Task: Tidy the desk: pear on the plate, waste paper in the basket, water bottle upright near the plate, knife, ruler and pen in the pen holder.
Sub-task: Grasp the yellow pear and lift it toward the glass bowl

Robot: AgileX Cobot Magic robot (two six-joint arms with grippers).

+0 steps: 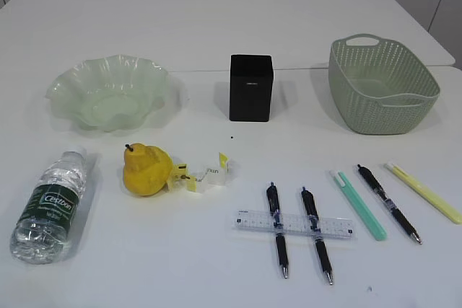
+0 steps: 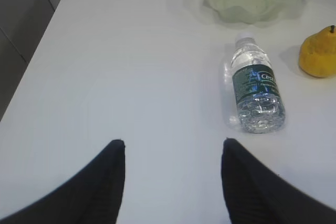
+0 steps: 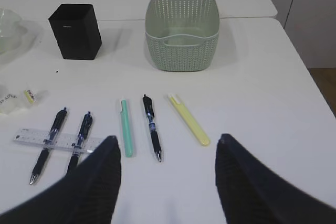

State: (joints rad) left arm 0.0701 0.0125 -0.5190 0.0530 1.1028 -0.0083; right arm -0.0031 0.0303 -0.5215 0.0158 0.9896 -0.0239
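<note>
— Although both wrist views show dark jaws, how much of each arm can you see?
— Only the finger ends. The left gripper and the right gripper are cut off at the bottom edge, and neither appears in the exterior view. Both stand apart, holding nothing, above the white table.
— Containers, biggest first?
— The pale green woven plastic basket at the right holds nothing that I can see. The translucent green wavy-rimmed glass plate at the left looks bare. The black square pen holder stands between them; its inside is hidden from the exterior view.
— And the loose things?
— The clear plastic water bottle with a green label lies on its side at the front left. The yellow pear sits right of it, touching the crumpled white and yellow waste paper. The clear plastic ruler lies across two dark blue pens. To their right lie a mint green stick, a third dark pen and a pale yellow stick; which is the knife I cannot tell.
</note>
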